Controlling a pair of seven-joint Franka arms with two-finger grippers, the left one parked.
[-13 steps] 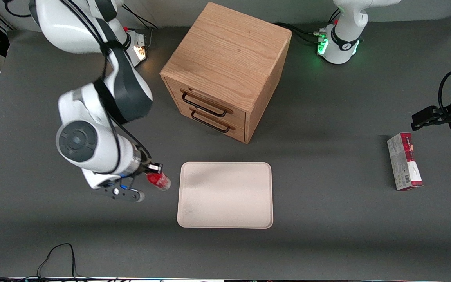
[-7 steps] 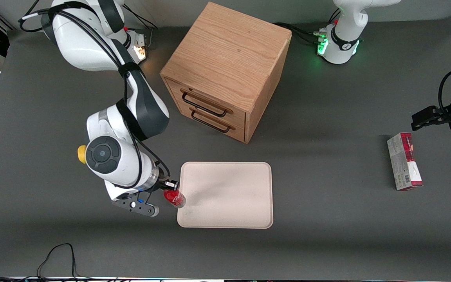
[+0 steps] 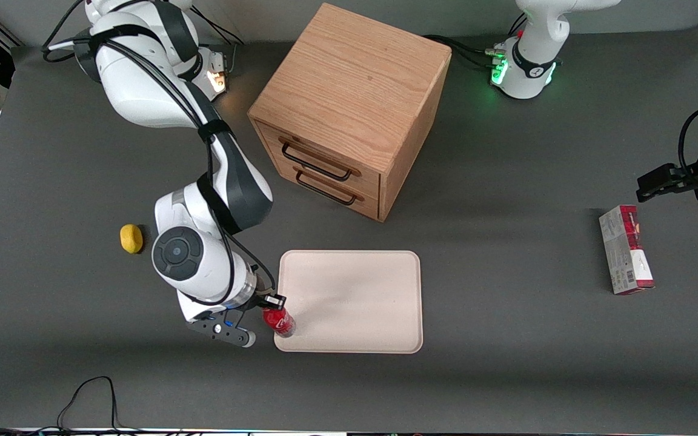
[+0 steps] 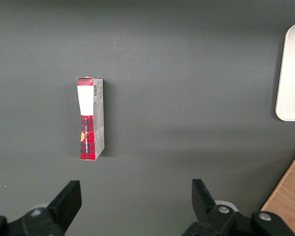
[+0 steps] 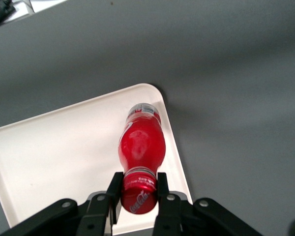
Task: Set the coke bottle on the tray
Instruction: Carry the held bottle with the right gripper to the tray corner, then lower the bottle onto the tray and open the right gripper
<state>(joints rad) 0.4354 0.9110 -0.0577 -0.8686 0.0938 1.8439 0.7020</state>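
My gripper [image 5: 138,189] pinches the round red cap of the bottle [image 5: 141,142] between its 2 black fingers [image 5: 113,187]. The shiny red bottle hangs just under my gripper, over a rounded corner of the flat, smooth cream tray [image 5: 54,147] with its low rim.

White Coca-Cola script shows on the red cap of the coke bottle [image 5: 141,162], pinched at the neck between the fingers of the gripper [image 5: 139,192] above a corner of the tray [image 5: 49,157]; toward the parked arm's end of the table, the red-and-grey carton [image 4: 90,119] carries a barcode at one end and small print too fine to read
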